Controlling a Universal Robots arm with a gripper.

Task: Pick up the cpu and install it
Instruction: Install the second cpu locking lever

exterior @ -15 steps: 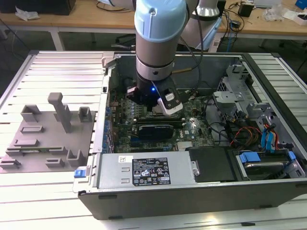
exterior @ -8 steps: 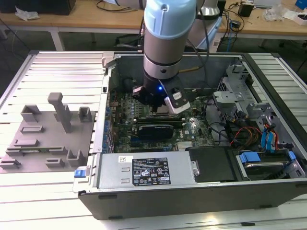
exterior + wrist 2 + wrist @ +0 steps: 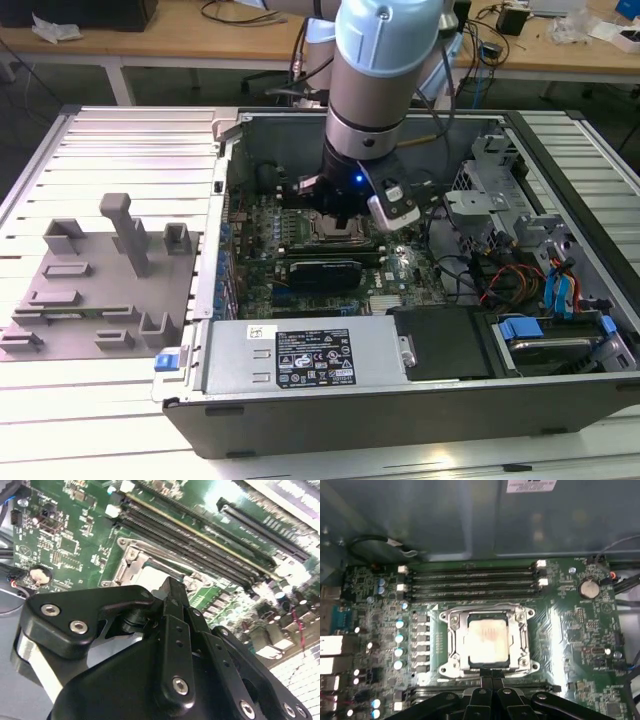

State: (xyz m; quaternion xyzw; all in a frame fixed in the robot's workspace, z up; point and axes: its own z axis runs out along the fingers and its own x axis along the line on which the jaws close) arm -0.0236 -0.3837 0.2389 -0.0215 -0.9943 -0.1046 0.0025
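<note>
the cpu (image 3: 489,641) sits in the socket (image 3: 489,640) just beyond the gripper (image 3: 491,679), whose fingers are pressed together, empty; pull away without nudging it.

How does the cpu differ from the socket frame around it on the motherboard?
The cpu is a flat, plain, pale silver square; the socket frame is an open metal border with cut-outs and corner screws. The cpu lies inside the frame, which surrounds it. The cpu's top glares brightly; the frame looks greyer. Both are squarish metal, lying flat just beyond the gripper.
</note>
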